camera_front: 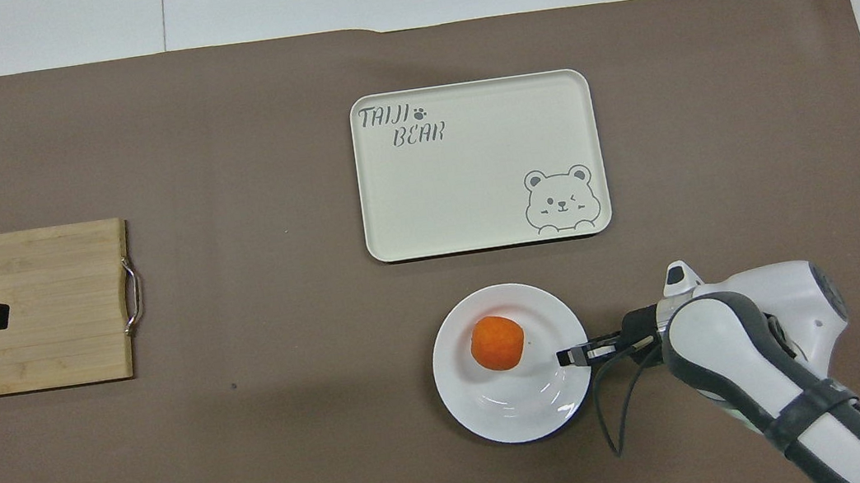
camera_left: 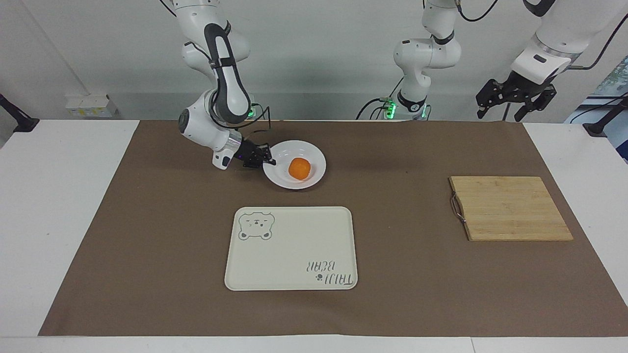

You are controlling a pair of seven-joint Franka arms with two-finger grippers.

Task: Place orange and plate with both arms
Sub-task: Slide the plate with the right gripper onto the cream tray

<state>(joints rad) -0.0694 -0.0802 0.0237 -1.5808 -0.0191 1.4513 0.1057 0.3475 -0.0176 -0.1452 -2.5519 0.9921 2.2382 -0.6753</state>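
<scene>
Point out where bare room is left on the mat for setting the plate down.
The tray is bare inside. Open mat lies between tray and cutting board. It is crowded where the right gripper grips the rim of the plate holding the orange. The left gripper waits raised near the board's end.

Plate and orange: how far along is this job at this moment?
Done: the orange sits on the plate. In hand: the right tool grips the plate's rim, and the plate still lies flat on the mat. Left: the plate is not yet on the bear tray. The left tool waits, open, raised near the cutting board.
</scene>
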